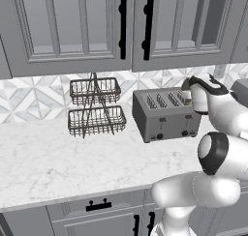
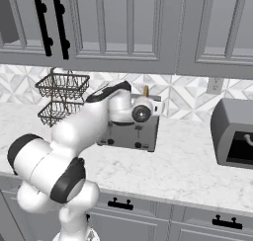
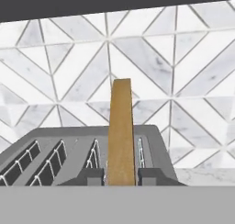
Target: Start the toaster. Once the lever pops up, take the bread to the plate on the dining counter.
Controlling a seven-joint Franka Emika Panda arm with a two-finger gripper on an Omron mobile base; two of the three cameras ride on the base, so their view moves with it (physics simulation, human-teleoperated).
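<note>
- The gripper (image 3: 121, 176) has its narrow jaws closed on the bread (image 3: 121, 131), one dark tip against each flat face — a grip on the thin edge-on slice.
- The bread stands upright just above the toaster (image 1: 166, 113), over its rightmost slot, judged as being lifted out.
- Around it: the wire basket rack (image 1: 95, 107) to the toaster's left, grey cabinets (image 1: 121, 27) overhead — these limit how high it can rise.
</note>
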